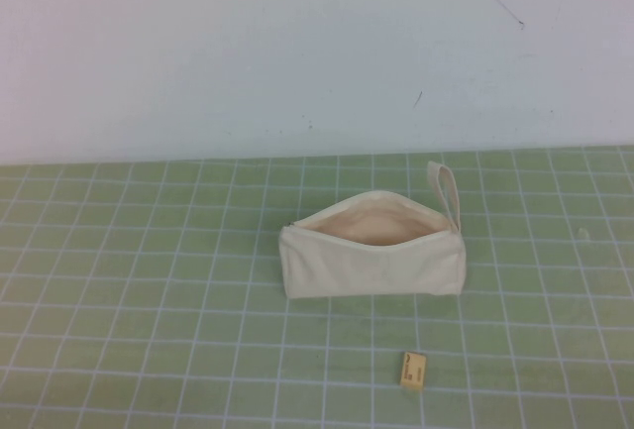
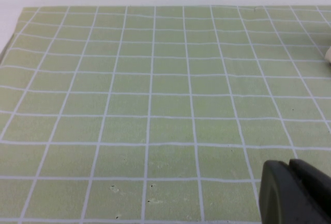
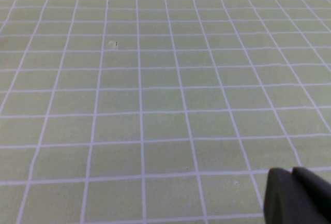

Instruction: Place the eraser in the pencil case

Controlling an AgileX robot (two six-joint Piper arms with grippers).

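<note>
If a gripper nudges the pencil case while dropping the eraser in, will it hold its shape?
Probably not: the pencil case looks like soft fabric, so its open mouth may sag or slide on the mat. The eraser looks light. Left gripper and right gripper are away from both.

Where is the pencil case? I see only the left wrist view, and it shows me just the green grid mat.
Observer: In the high view the pencil case lies near the middle of the mat, with its mouth open.
Operator: And the eraser?
Observer: The eraser lies on the mat, nearer the robot than the case and apart from it.
Operator: Where are the arms?
Observer: Neither arm shows in the high view. The right gripper is only a dark part in the right wrist view, over bare mat, as the left gripper is in yours.
</note>
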